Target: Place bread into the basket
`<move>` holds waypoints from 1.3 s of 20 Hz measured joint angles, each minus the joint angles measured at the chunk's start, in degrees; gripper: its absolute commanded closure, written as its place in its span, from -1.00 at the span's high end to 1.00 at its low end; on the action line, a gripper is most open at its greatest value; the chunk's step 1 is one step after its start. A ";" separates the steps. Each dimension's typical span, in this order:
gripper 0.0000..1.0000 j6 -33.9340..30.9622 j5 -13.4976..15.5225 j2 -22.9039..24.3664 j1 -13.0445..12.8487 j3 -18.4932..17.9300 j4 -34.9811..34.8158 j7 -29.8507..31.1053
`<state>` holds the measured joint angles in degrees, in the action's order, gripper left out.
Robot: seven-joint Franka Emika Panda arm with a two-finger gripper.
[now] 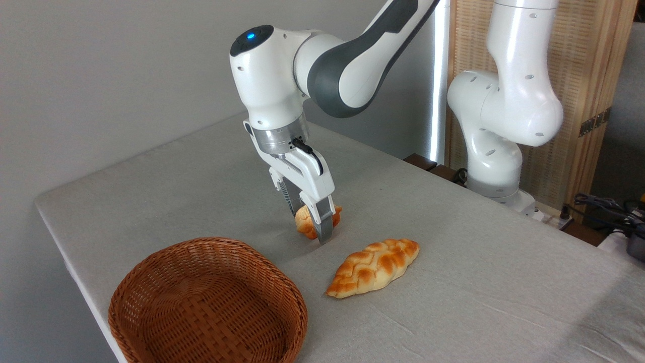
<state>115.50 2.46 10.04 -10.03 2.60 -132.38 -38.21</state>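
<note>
The bread point(305, 222), a small orange-golden bun, sits between the two fingers of my gripper point(312, 227), which is closing around it low over the grey tablecloth, near the table's middle. The near finger point(325, 224) covers much of the bun. The basket point(151, 292), round reddish-brown wicker, stands with nothing in it at the front left corner, below and left of the gripper.
A longer braided golden-brown loaf point(374, 266) lies on the cloth just right of the basket and in front of the gripper. The table's left edge point(65, 252) runs close to the basket. The arm's white base point(496, 166) stands at the back right.
</note>
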 measured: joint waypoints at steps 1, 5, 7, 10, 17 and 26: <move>-0.49 0.00 0.00 0.00 0.00 0.00 0.00 -0.20; -0.49 0.00 -0.02 0.03 0.00 -0.01 0.00 -0.40; -0.52 0.00 -0.20 0.07 0.01 -0.02 0.00 -0.51; -0.51 -0.01 -0.27 0.13 0.02 -0.04 0.15 -0.68; -0.49 -5.68 -0.33 0.63 0.83 -3.16 12.96 -0.70; 1.00 -7.67 -0.34 -14.31 2.61 -4.62 37.34 -0.81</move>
<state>107.83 2.12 -4.27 -7.42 -2.02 -95.04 -39.02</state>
